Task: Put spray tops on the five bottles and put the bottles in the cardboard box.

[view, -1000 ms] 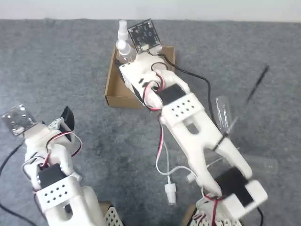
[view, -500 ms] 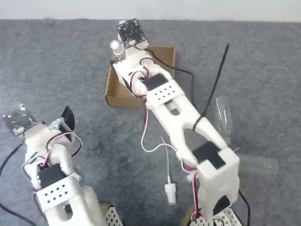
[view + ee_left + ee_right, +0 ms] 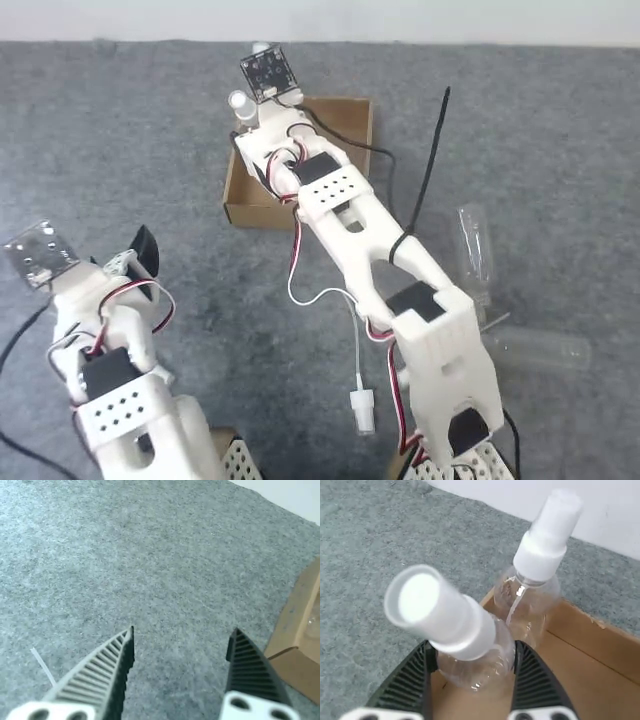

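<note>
Right gripper (image 3: 472, 655) around bottle (image 3: 457, 630) at box (image 3: 585, 630)

Light: bright, even and soft, coming from above.
Shadows: faint, with soft edges, on the grey carpet (image 3: 150, 130).
Glare: small glints on the clear bottle (image 3: 470, 667); its white spray top (image 3: 427, 605) looks washed out.

Tilted spray-topped bottle (image 3: 472, 657) at cardboard box (image 3: 580, 630) corner

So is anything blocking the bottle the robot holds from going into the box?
Nothing visible blocks it. The right gripper holds the clear plastic bottle with a white spray top over a corner of the brown cardboard box. A second capped bottle stands close beside it inside.
</note>
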You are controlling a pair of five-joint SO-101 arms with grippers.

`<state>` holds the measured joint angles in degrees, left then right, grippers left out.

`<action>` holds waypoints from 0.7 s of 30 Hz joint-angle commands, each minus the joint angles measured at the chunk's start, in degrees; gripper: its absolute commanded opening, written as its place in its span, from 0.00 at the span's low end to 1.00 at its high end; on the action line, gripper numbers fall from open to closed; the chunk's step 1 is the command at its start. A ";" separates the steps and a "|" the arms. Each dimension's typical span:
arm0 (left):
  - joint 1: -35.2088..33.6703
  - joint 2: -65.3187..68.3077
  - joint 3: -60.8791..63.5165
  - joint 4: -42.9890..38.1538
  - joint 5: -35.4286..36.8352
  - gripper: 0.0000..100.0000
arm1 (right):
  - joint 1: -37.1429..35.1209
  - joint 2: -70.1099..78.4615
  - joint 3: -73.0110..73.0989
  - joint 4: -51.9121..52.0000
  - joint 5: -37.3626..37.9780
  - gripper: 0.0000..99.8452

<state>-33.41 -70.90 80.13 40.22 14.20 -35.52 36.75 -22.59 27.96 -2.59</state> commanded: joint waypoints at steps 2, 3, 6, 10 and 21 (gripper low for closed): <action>-0.18 -0.70 -0.66 -1.23 -0.62 0.28 | 0.84 0.48 -5.27 -1.63 0.44 0.01; -0.18 -0.70 -0.66 -1.23 -0.62 0.28 | 0.84 1.19 -5.27 -2.59 0.44 0.01; -0.18 -0.70 -0.66 -1.23 -0.62 0.28 | 0.92 3.21 -5.27 -5.32 0.44 0.01; -0.18 -0.70 -0.66 -1.23 -0.62 0.28 | 1.19 5.14 -5.27 -7.34 0.53 0.01; -0.18 -0.70 -0.66 -1.23 -0.62 0.28 | 1.10 5.58 -5.27 -5.76 0.53 0.12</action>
<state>-33.41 -70.90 80.13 40.22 14.20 -35.16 42.55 -25.05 21.71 -2.59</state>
